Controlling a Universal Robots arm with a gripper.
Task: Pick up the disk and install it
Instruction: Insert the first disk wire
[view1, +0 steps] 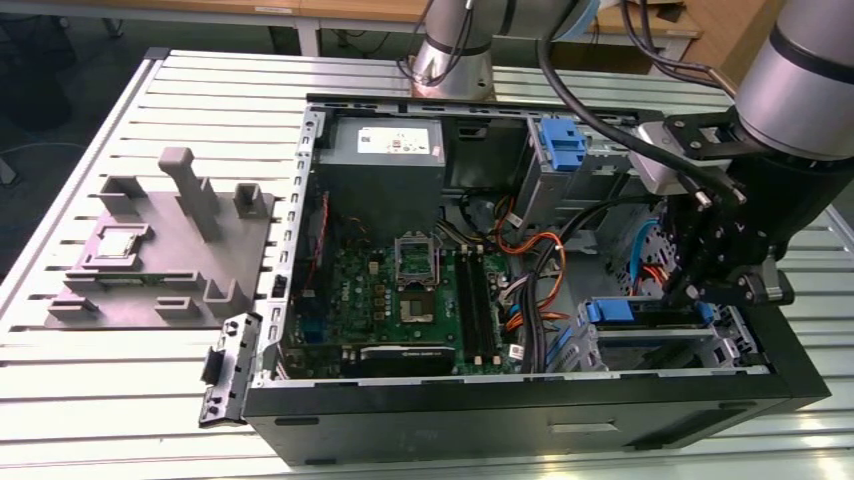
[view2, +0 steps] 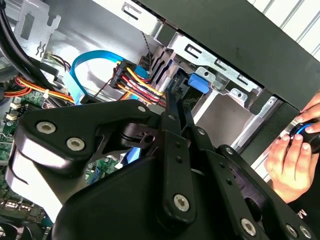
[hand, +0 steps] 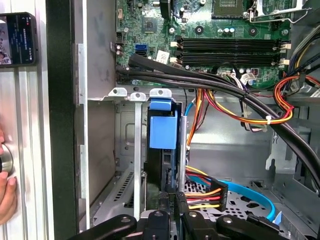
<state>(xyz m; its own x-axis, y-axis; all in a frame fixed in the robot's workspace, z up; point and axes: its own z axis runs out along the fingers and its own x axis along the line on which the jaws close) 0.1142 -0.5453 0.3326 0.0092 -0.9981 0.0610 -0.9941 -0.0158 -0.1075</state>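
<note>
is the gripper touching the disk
Touching. In the first wrist view the gripper closes on the edge of the disk, which stands on edge in the drive bay.

Slatted pale metal tabletop under bright even light; wooden desks stand behind; dark floor beside them.

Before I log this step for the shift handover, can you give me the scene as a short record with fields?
case: open computer case lying on the slatted table
disk: on edge in the drive cage inside the case, blue carrier showing
end effector: inside the case at the drive cage, right up against the disk
stand: grey plastic stand on the table, on the exterior view's left of the case
person: a hand just outside the case wall
</note>
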